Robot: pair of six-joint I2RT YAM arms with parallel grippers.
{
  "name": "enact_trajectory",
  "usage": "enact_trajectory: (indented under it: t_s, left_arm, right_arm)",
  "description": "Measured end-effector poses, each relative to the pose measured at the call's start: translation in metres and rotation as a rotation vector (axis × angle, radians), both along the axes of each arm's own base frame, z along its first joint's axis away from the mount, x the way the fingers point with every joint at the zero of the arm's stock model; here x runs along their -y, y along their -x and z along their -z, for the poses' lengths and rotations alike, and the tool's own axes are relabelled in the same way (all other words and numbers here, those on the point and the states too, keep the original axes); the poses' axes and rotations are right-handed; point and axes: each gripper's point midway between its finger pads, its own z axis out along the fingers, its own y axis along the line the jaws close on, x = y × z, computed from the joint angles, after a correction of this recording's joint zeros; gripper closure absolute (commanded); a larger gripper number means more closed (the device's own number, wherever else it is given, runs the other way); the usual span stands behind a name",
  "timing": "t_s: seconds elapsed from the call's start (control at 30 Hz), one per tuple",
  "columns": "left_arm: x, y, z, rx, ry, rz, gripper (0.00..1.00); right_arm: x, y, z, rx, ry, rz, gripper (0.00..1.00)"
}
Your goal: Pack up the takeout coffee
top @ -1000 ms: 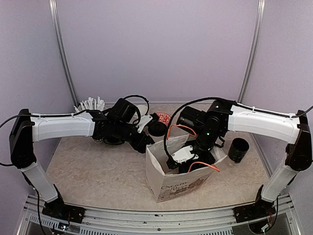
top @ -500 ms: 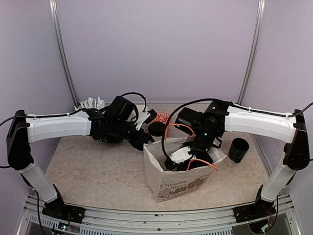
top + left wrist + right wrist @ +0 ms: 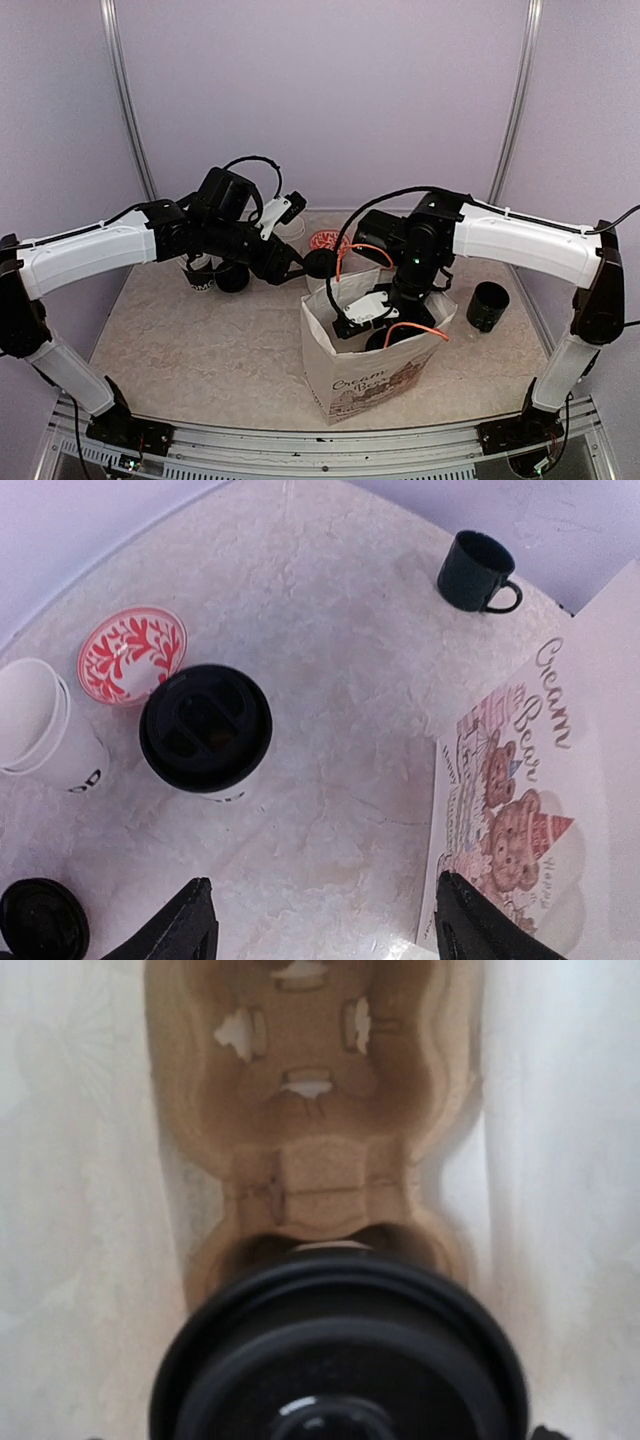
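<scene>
The left gripper [image 3: 330,920] hangs spread and empty near the lidded cup [image 3: 205,730] on the table [image 3: 340,670]; wide jaws could tip the unlidded cup [image 3: 40,730] just beside it. The other coffee [image 3: 335,1360] sits in the carrier [image 3: 310,1110] inside the bag [image 3: 365,375], where the right gripper [image 3: 385,338], gripping or released I cannot tell, possibly blocks the mouth; bare table lies between bag and cup

Marbled table [image 3: 330,620] under lidded cup [image 3: 205,727], bag [image 3: 530,780], mug [image 3: 478,570]

Glossy plastic lid [image 3: 340,1360]; perhaps pulp carrier [image 3: 320,1150]
</scene>
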Motion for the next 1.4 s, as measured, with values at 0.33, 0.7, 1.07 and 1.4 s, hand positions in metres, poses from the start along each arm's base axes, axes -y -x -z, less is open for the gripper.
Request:
enact_trajectory:
  t_s: [0.33, 0.7, 1.07, 1.4]
  left_arm:
    - [0.010, 0.029, -0.061, 0.056, 0.145, 0.140, 0.24]
    - [0.038, 0.074, -0.078, 0.043, 0.222, 0.331, 0.24]
    - [0.043, 0.081, -0.087, 0.051, 0.263, 0.374, 0.24]
    - [0.057, 0.084, -0.069, 0.027, 0.227, 0.389, 0.29]
  right_arm:
    - [-0.009, -0.005, -0.020, 0.025, -0.046, 0.014, 0.01]
    - [-0.013, -0.005, -0.026, 0.019, -0.069, 0.013, 0.01]
    - [-0.014, -0.004, -0.028, 0.014, -0.077, 0.011, 0.01]
    - [-0.019, -0.006, -0.037, 0.029, -0.101, 0.011, 0.02]
